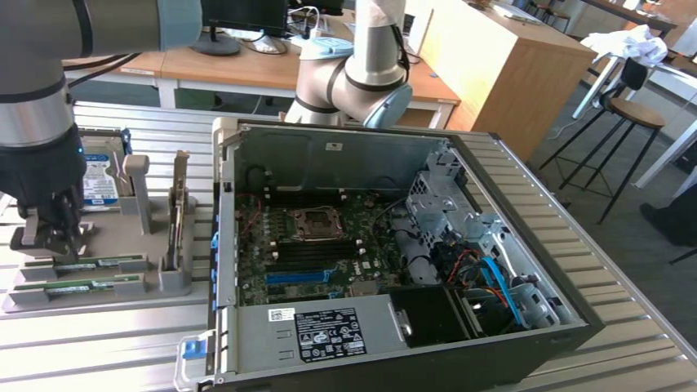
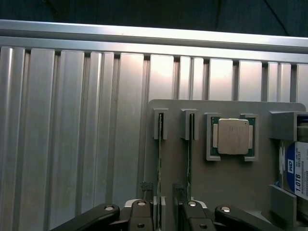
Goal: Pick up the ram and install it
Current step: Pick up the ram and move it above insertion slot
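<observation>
Your hand [image 1: 52, 243] hangs unclenched, fingers [image 2: 142, 216] apart either side of one thin green circuit-board ram stick [image 2: 160, 159] (its twin [image 2: 190, 159] just beside) in the grey slotted holder [image 2: 231, 192].

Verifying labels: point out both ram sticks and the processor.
Ram beside the processor [image 2: 190, 159]: wrist view, middle of its edge.
Other ram [image 2: 160, 163]: wrist view, middle of its edge.
Processor [image 2: 233, 136]: wrist view, lid centre.

Daylight pours in from the far side of the room, bleaching the pale wooden counter [image 1: 512, 57]. The ribbed aluminium table [image 1: 98, 351] gleams softly, while the open black computer case [image 1: 326, 151] stays shadowy inside. Up close, the ribs throw pale streaks of glare, and the black metal gripper [image 2: 162, 190] sits near silhouette.
</observation>
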{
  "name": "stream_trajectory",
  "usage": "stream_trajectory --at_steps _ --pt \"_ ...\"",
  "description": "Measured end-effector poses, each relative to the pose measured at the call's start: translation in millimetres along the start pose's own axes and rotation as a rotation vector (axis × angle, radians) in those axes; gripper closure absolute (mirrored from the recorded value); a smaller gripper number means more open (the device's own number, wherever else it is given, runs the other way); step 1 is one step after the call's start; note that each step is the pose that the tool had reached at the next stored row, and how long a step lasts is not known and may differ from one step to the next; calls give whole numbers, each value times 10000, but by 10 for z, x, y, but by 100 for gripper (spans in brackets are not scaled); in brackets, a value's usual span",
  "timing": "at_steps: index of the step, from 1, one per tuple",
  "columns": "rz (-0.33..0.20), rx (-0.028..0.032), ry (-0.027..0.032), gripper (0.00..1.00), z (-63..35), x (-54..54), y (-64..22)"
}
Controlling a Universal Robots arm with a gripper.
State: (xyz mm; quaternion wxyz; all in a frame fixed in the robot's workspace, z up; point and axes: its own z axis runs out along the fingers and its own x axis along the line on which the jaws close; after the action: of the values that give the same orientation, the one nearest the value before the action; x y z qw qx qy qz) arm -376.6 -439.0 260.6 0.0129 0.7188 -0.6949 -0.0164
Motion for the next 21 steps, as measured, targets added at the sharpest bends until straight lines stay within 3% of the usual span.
stream_trajectory --at_steps 8,21 --pt "0 5 -13 70 22 -1 -1" --pt "-1 3 -22 70 183 1 -8"
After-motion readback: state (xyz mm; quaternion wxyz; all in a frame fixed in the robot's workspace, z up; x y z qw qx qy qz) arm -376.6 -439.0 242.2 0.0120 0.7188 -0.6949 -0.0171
